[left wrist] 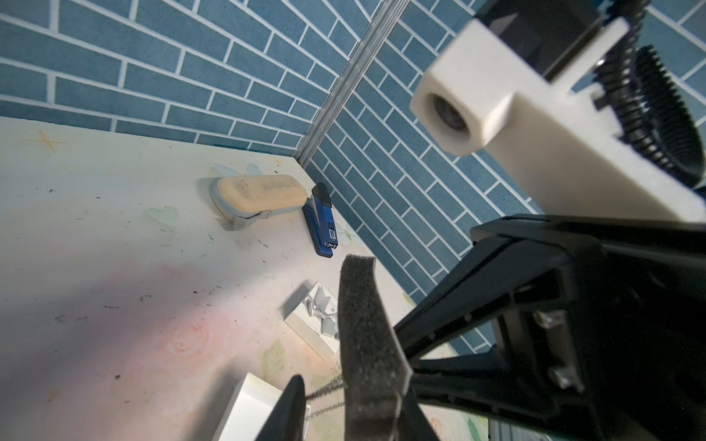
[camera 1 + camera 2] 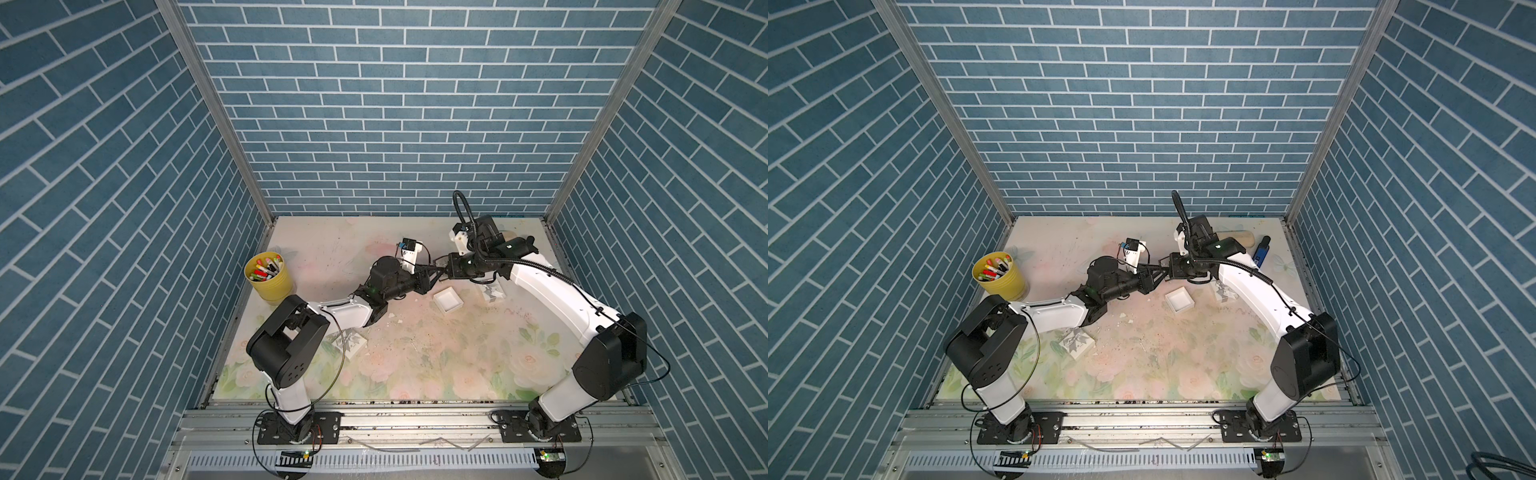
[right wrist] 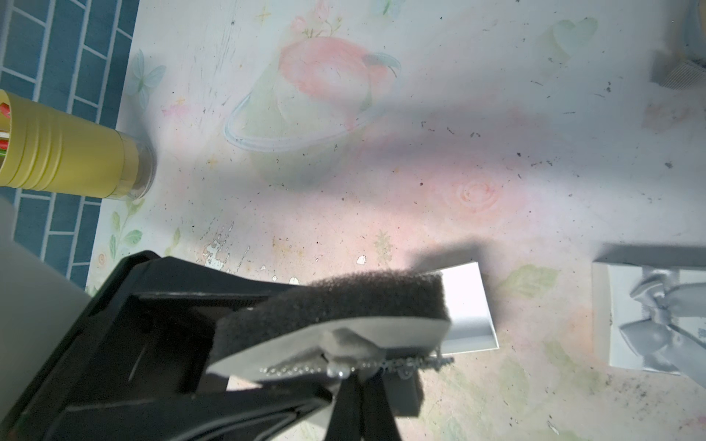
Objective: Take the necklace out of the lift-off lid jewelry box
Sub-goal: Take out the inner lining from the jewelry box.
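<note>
1. Necklace (image 3: 382, 362): fine chain with pendant, likely light, limp and snag-prone. It lies along the edge of the foam insert (image 3: 344, 301), between both sets of jaws; the open box (image 2: 448, 300) sits on the bench below them.
2. Right gripper (image 3: 353, 376): jaws closed at the pendant, probably the surest hold.
3. Left gripper (image 1: 328, 389): jaws part-open, straddling the insert.

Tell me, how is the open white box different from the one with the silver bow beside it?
The open white box has no top and shows a plain inside; the bow box is covered, with a silver bow on top. The open white box lies in full view; the right arm hides part of the bow box from above. Both are white boxes resting on the table.
</note>
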Controlling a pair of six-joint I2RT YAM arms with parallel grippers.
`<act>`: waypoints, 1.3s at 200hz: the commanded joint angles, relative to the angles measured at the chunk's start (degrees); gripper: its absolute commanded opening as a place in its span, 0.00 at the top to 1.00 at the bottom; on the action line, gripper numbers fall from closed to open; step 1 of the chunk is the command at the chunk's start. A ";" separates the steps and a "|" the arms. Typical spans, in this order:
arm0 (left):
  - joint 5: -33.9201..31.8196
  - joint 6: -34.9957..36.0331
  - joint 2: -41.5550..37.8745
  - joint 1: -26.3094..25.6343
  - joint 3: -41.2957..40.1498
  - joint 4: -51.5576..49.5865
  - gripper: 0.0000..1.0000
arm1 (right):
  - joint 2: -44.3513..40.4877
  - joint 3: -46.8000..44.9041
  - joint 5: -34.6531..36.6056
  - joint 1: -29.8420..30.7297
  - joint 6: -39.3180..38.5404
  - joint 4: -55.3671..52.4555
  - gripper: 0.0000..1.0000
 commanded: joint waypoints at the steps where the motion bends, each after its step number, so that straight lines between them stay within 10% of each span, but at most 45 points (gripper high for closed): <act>1: 0.63 0.87 -0.28 -0.22 0.80 -0.31 0.65 | -1.95 -0.24 -0.49 0.27 1.79 0.65 1.00; 97: 1.26 6.37 -2.84 0.00 0.05 1.33 0.90 | -4.10 -2.77 0.37 0.22 0.14 1.77 0.83; 137: 1.60 13.41 -4.94 0.09 1.39 -4.25 0.91 | -7.09 -3.86 -0.85 0.22 -1.85 3.47 0.67; 260: -8.53 36.30 -15.24 0.00 6.47 -26.74 0.92 | -15.07 -15.25 -6.11 -1.01 -1.20 19.63 0.64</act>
